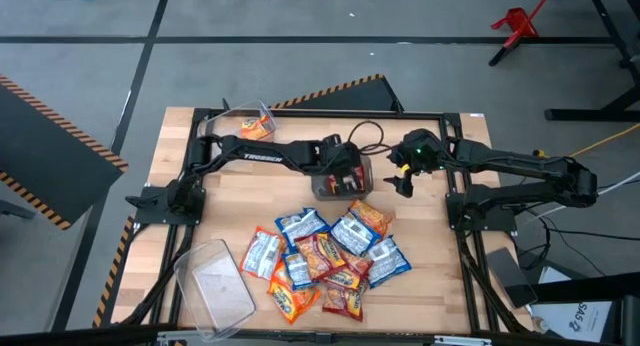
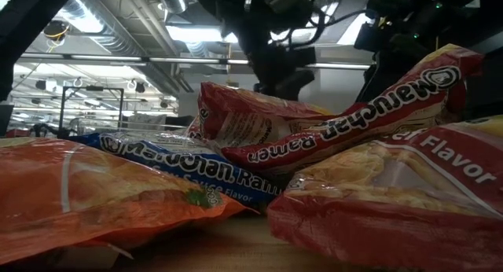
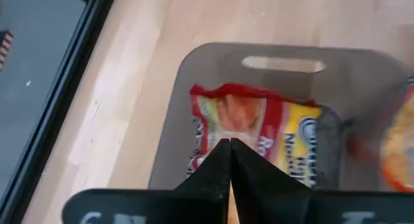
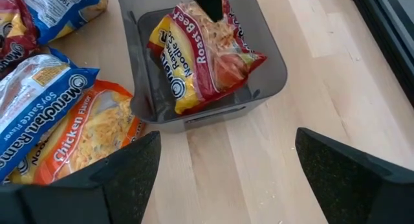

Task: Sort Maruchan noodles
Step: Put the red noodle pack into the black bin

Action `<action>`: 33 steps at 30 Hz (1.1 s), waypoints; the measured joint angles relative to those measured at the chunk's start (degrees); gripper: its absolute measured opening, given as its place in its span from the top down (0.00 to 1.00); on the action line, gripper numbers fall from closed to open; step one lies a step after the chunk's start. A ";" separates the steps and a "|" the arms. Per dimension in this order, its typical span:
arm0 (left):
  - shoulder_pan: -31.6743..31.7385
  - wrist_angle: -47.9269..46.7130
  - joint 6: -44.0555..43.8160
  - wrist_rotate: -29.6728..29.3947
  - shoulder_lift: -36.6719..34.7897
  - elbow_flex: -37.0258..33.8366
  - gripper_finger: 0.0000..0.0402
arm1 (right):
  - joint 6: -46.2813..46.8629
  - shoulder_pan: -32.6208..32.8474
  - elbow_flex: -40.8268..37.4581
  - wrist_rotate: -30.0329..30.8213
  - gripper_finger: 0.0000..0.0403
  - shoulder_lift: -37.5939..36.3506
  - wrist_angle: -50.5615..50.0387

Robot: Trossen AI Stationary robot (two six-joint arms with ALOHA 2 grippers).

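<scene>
High: looked down at a slant over the table.
Low: sat level among packets.
Wrists: both faced the grey bin, close.

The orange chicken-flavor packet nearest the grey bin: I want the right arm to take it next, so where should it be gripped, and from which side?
Judging by its pose, grip the orange chicken-flavor packet by its free crimped edge facing the grey bin, coming from above. It lies flat, half under a blue soy sauce packet, so only that side is clear. The right tool hangs open nearby.
</scene>
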 joint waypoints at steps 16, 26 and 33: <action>2.93 6.53 -3.00 8.42 3.70 -3.32 1.00 | 0.17 0.02 0.02 -0.07 0.15 0.00 0.17; 3.48 9.39 -2.93 9.41 6.38 -3.26 1.00 | 1.43 0.02 0.00 -0.09 0.15 -0.02 0.36; 1.87 9.02 -1.32 9.25 1.14 -2.86 1.00 | 2.78 0.02 0.00 -0.09 0.15 -0.02 0.29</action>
